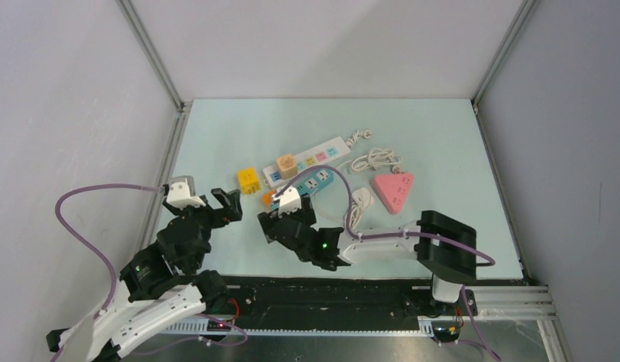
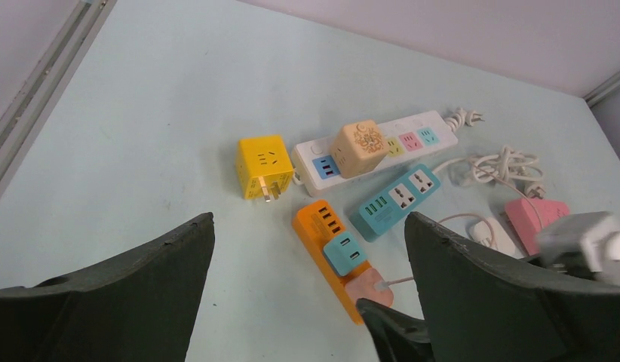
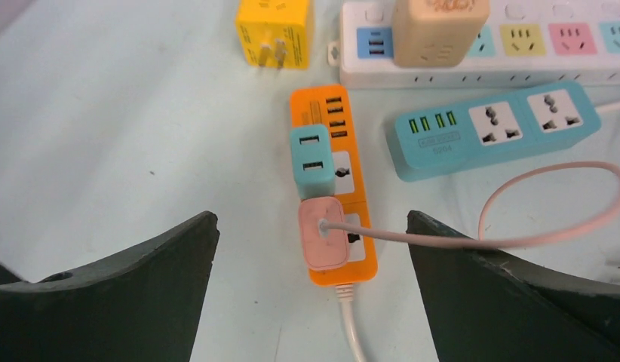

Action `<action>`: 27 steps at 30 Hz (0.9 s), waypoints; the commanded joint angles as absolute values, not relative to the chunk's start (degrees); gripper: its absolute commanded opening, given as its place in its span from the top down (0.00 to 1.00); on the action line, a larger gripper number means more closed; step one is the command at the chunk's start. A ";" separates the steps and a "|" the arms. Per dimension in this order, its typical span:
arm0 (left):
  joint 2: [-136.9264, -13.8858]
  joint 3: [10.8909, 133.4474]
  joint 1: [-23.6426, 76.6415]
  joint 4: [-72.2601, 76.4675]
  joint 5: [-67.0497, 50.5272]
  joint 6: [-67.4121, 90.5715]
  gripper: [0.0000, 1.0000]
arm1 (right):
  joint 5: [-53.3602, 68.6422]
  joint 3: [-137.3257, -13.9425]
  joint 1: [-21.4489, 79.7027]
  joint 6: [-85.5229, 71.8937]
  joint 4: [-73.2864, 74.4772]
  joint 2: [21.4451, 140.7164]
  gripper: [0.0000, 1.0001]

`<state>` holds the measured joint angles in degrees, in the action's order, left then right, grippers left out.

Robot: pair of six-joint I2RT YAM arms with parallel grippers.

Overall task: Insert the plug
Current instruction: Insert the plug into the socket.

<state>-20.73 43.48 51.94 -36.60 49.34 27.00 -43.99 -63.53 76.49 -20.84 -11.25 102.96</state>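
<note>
Both spread: left hand, right hand; pink plug prongs hidden in orange strip.

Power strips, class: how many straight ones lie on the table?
3: white strip farthest back, blue strip before it, orange strip nearest, left of blue. None looks hidden.

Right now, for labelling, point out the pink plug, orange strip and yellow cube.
pink plug [image 3: 322,240]: right wrist view, top face.
orange strip [image 3: 314,105]: right wrist view, USB end.
yellow cube [image 3: 288,26]: right wrist view, visible face.
</note>
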 commanded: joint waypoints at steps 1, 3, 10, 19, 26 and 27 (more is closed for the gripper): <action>-19.95 43.20 51.65 -35.65 50.72 27.43 0.00 | -43.02 -65.40 76.87 -22.79 -6.55 96.43 0.01; -20.09 43.40 51.67 -35.66 50.48 27.45 0.00 | -42.58 -65.41 76.86 -23.67 -3.98 94.54 0.01; -20.63 44.02 51.60 -35.62 46.73 29.27 0.00 | -40.51 -62.50 76.65 -23.87 1.57 86.75 0.01; -24.85 41.70 51.68 -35.64 37.33 36.42 0.00 | -34.37 -56.47 71.90 -25.85 2.44 70.83 0.01; -34.71 38.90 51.66 -35.41 30.32 44.28 0.00 | -30.54 -54.34 63.74 -30.71 7.87 61.52 0.01; -35.64 38.83 51.61 -35.29 28.61 44.77 0.00 | -30.58 -54.04 63.11 -31.50 9.06 61.04 0.01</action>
<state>-31.29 39.38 51.94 -36.21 34.79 38.59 -32.27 -54.96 65.95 -27.62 4.75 63.86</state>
